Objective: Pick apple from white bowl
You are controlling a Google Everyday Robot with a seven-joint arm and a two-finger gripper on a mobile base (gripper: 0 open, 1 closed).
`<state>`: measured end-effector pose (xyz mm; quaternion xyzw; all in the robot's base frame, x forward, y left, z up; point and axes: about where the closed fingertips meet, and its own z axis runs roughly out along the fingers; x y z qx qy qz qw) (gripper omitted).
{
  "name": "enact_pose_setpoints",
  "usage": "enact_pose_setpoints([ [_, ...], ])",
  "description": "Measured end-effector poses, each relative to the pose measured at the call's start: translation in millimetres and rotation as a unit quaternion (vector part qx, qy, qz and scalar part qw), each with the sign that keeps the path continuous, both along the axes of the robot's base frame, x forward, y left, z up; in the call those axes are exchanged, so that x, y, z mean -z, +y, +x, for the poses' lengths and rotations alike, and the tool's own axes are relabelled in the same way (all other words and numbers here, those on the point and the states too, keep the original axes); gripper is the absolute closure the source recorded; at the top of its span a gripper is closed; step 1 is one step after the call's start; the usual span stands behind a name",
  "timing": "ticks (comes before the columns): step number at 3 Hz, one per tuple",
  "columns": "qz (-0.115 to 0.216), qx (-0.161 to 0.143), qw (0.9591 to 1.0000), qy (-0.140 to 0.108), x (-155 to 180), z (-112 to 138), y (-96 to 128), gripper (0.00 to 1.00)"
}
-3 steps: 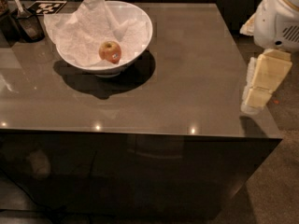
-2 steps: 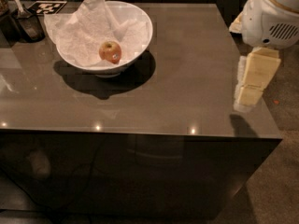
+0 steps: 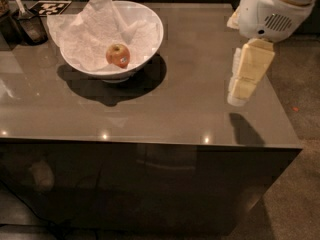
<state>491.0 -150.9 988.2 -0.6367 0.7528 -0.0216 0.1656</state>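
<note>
A small red apple with a yellow-orange patch and a tiny sticker lies in the white bowl. The bowl is large and glossy, lined with crumpled white paper towel, and stands at the back left of the grey-brown table. My gripper hangs from the white arm at the right side of the table, pointing down well above the surface. It is well to the right of the bowl and apart from it. Nothing shows between its cream fingers.
A dark container with a utensil and a black-and-white marker tag sit at the back left corner. The table's right edge lies just right of the gripper; floor beyond it.
The arm and gripper have moved left, from the table's right edge to over its surface. The apple and bowl have not moved.
</note>
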Motion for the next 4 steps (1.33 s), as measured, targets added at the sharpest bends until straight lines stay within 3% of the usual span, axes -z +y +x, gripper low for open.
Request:
enact_pose_setpoints([
  [1, 0.032, -0.024, 0.9992, 0.003, -10.3, 35.0, 40.8, 0.00],
  [3, 0.040, -0.027, 0.9987, -0.014, -19.5, 40.7, 46.3, 0.00],
  [4, 0.096, -0.037, 0.9947, 0.002, -8.6, 63.3, 69.9, 0.00],
])
